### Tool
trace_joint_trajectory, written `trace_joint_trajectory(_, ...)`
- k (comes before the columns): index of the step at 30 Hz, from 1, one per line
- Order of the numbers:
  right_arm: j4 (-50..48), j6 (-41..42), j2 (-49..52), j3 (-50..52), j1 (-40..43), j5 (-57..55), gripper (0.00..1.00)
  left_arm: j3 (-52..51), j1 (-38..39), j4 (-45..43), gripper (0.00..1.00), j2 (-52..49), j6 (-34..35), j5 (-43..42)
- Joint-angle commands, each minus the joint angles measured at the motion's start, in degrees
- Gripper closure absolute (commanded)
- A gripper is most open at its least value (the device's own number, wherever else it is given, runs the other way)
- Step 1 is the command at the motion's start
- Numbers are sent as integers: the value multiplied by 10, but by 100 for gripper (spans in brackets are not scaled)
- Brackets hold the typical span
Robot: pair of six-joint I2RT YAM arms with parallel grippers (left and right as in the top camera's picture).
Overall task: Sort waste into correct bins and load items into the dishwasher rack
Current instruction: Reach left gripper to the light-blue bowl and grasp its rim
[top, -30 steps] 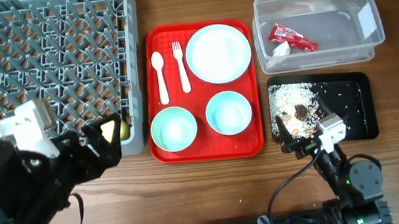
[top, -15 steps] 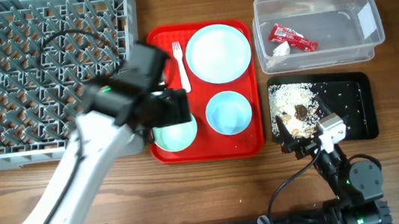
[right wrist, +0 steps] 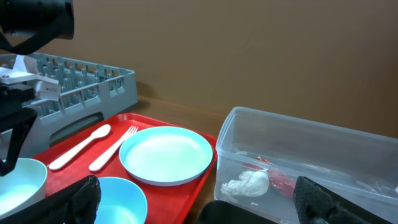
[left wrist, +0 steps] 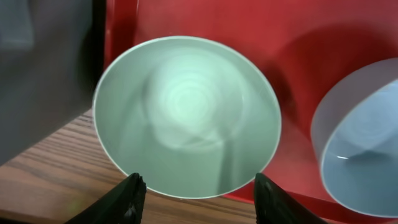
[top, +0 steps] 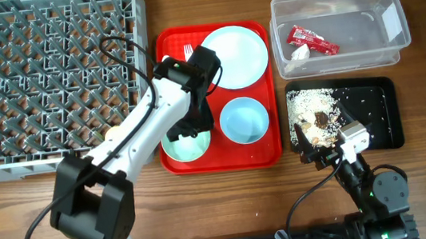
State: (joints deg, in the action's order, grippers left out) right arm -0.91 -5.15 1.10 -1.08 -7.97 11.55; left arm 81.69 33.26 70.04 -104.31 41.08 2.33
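**Left pincer poised at the green bowl on the red tray**

The grey dishwasher rack point(top: 47, 74) fills the far-left worktop point(top: 231, 206), pegs upright. Just beside it lies the red serving tray point(top: 222, 160). The clear tub point(top: 364, 34) is at the far right, and the black tray point(top: 383, 128) is nearer me.

My left arm point(top: 139, 140) runs from the near-left edge diagonally to the red tray. Its wrist folds back over the tray's near-left corner.

The pale blue plate point(top: 232, 55) lies flat at the tray's far right. The pale green bowl point(left wrist: 186, 115) stands upright, mouth up, in that near-left corner, and the blue bowl point(top: 244, 120) is just beside it.

The left pincer point(left wrist: 199, 194) hangs partly spread, with one fingertip on either side of the green bowl's near rim. I can't tell whether either tip touches it. The right pincer point(right wrist: 196, 186) is spread wide and holds nothing, at the black tray's near edge.

The spoon point(right wrist: 79, 146) and fork point(right wrist: 113, 148) lie side by side with their long axes parallel, running toward the tray's far edge. The fork's tines point away from me. The red wrapper point(top: 312, 40) lies slantwise in the tub, beside the white scrap point(top: 300, 53).
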Motion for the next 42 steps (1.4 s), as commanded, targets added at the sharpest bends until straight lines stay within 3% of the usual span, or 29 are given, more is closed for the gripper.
trace_joint_trajectory(1,-2,8,-8,8,3,9,0,-2,6,-26,42,3,-12,-67)
trace_joint_trajectory(7,-2,8,-8,8,3,9,0,-14,38,-84,40,2,-3,-63)
trace_joint_trajectory(23,-2,8,-8,8,3,9,0,-47,77,-184,53,-35,-22,23)
trace_joint_trajectory(24,-2,8,-8,8,3,9,0,-48,78,-189,55,-40,-25,22)
trace_joint_trajectory(29,-2,8,-8,8,3,9,0,-48,77,-200,88,-64,-33,19)
trace_joint_trajectory(32,-2,8,-8,8,3,9,0,-48,77,-213,96,-69,-34,25)
trace_joint_trajectory(38,-2,8,-8,8,3,9,0,-45,76,-223,96,-64,-34,25)
trace_joint_trajectory(42,-2,8,-8,8,3,9,0,-24,69,-185,96,-31,-34,49)
